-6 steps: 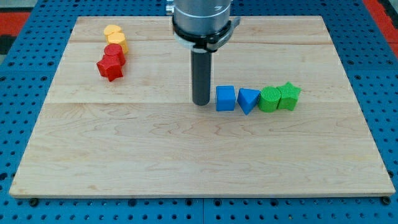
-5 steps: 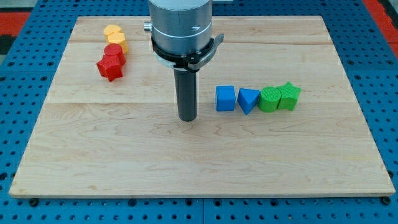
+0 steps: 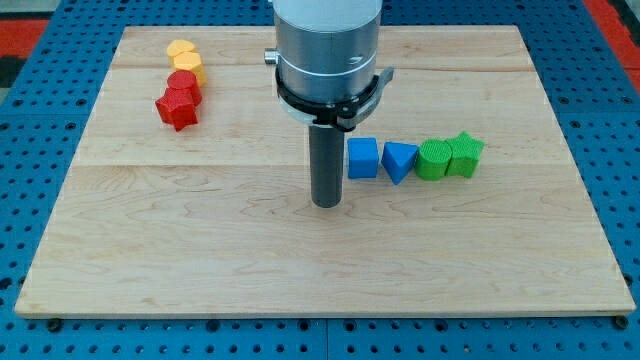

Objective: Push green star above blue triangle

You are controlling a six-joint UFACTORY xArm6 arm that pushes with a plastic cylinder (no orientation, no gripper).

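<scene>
The green star (image 3: 466, 153) lies at the right end of a row of blocks on the wooden board (image 3: 200, 260). Touching its left side is a green rounded block (image 3: 434, 159). Left of that is the blue triangle (image 3: 399, 161), then a blue cube-like block (image 3: 363, 158). My tip (image 3: 326, 204) is on the board just left of and below the blue cube-like block, not touching it. The green star is far to the tip's right.
At the view's top left stand two yellow blocks (image 3: 185, 57), a red rounded block (image 3: 184, 85) and a red star (image 3: 176, 108), close together in a column. The arm's grey body (image 3: 328, 45) hides part of the board's top middle.
My tip moved left and down away from the blue cube-like block, then back right and slightly further down. No block has moved.
</scene>
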